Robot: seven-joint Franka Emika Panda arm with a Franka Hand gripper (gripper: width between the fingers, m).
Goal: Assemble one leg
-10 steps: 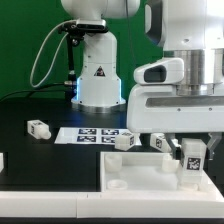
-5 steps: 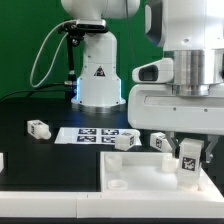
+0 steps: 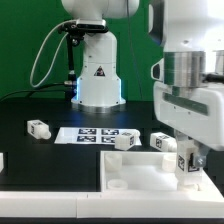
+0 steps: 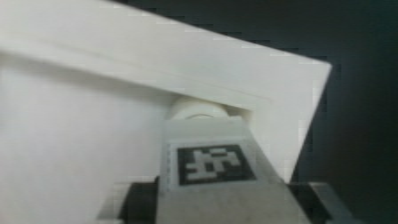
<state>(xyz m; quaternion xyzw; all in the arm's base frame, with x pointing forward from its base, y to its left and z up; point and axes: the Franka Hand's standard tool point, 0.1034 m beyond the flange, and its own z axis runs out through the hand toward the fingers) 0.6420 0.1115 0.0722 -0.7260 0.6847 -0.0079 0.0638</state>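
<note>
Alignment decides this step. The gripper (image 3: 192, 168) is clamped on the leg (image 3: 191, 158), one finger on either side of the tagged body. It holds the leg upright in the tabletop (image 3: 135, 172), at the corner toward the exterior view's right.

In the wrist view the leg's tag faces the camera, and its tip is in the round corner hole (image 4: 201, 107) in the white surface, close to the tabletop's edge. How far the tip is already screwed in I cannot tell.

To my eye the leg is already in the corner hole and being screwed in. The tip should sit squarely in the hole through each turn, with the leg plumb rather than leaning. The turning wants to be slow, since an off-centre press could skid the tabletop or cock the leg in the fingers.

Three spare legs — one (image 3: 38, 127) beside the marker board (image 3: 95, 133), two (image 3: 122, 141) (image 3: 160, 142) just behind the tabletop — lie out of the way.
</note>
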